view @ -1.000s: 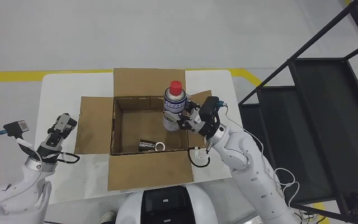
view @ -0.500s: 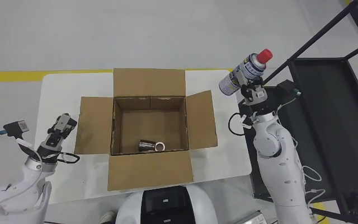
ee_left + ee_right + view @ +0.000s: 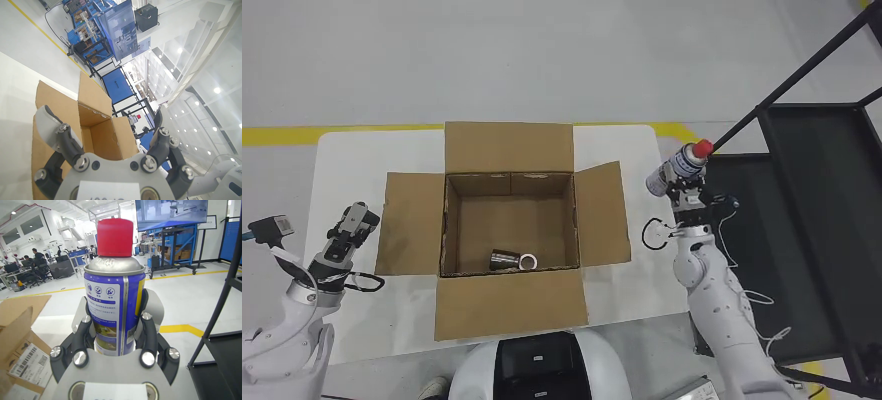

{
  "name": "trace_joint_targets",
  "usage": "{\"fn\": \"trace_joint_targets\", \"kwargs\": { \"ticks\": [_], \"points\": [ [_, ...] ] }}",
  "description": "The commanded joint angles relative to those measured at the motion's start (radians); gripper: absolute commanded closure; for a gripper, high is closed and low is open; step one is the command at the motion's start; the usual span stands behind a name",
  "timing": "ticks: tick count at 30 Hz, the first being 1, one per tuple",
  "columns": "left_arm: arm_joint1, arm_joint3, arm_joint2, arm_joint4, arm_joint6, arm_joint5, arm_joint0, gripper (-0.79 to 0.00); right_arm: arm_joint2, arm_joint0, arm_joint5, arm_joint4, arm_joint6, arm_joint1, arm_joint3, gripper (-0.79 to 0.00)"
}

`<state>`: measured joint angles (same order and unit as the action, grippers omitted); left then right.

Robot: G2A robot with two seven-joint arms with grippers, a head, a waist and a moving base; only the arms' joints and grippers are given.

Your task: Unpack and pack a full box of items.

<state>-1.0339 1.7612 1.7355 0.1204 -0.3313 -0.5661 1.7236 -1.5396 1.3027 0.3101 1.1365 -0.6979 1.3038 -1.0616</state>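
At the table's right edge, right hand [image 3: 679, 184] clamps a blue-and-white labelled metal spray can with a red plastic cap [image 3: 672, 172]. Fingers are closed on the can's lower body, one on each side, seen close in the wrist view: right hand [image 3: 116, 310], can [image 3: 113, 289]. The can is up in the air, clear of the open brown cardboard box [image 3: 509, 150], out past the box's right flap. It sits between that flap and the black metal shelf rack [image 3: 802, 200]. In the top view the cap end leans toward the rack. The red cap is on.

The box sits mid-table on the white table [image 3: 352, 160], all four flaps folded outward. Inside it, a small shiny metal cup [image 3: 512, 261] lies on its side on the box floor. It is close to the near wall, open mouth toward the robot's right. Cannot tell if it touches the wall.

Left hand [image 3: 354, 222] is at the table's left edge, beside the box's left flap and not touching it. Its fingers are spread wide and hold nothing, per the wrist view [image 3: 102, 115]. It points toward the box [image 3: 90, 91].

The box corner and a shipping label on it show in the right wrist view [image 3: 17, 309], below and beside the held can. The rack frame [image 3: 217, 351] is on the other side.
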Motion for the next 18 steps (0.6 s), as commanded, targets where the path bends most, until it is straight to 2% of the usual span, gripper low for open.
{"fn": "trace_joint_targets", "kwargs": {
  "ticks": [1,18],
  "points": [
    [0.000,0.000,0.000,0.000,0.000,0.000,0.000,-0.785,0.010,-0.021,-0.008,-0.004,-0.018,0.003,0.059,0.000],
    [0.000,0.000,0.000,0.000,0.000,0.000,0.000,-0.785,0.147,-0.266,-0.099,-0.007,-0.127,0.059,0.481,0.000]
  ]
}}
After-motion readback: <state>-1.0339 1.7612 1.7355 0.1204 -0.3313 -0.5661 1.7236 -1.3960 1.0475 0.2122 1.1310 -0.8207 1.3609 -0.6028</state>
